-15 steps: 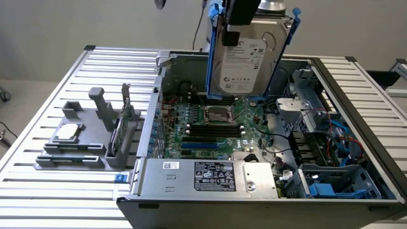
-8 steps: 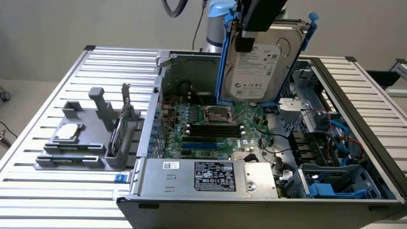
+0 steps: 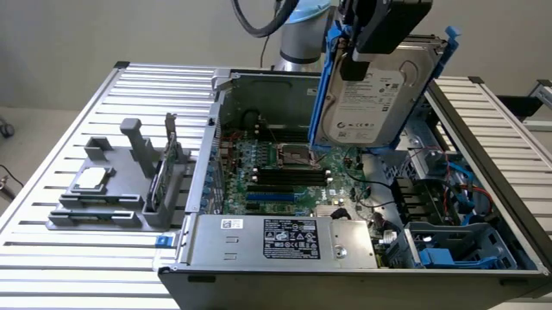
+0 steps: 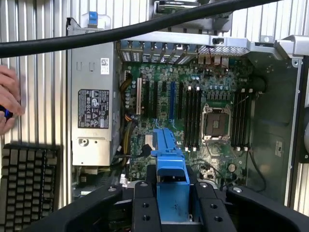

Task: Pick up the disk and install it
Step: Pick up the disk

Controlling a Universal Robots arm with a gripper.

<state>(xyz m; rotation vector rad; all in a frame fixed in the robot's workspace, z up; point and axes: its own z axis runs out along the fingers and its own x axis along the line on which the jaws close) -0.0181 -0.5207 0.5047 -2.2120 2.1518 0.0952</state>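
Hand (image 4: 173, 205): closest thing to your wrist lens. Black fingers (image 4: 145, 208) press on either side of a blue carrier rail. It is clamped on the disk, neither wide nor empty.
Disk (image 3: 371, 103): clear of the tabletop (image 3: 52, 129), hanging under the hand with its white label facing the exterior camera and blue rails down both long edges.
Long axis: close to upright, leaning slightly. The top end is in the grip and the bottom end hangs free above the motherboard (image 3: 267, 174).
Case (image 3: 345, 290): lies open on its side, with the power supply (image 3: 289, 239) at the near end in the exterior view.
Drive cage (image 3: 453, 248): has blue fittings and sits low at the exterior view's right, well apart from the disk. You would judge this the likely seat.
Key relation: the disk hangs over the board, not the cage. The cage lies below it, toward the exterior view's right.
Edge note: a person's hand (image 4: 7, 104) rests near a keyboard (image 4: 29, 183) beside the case.
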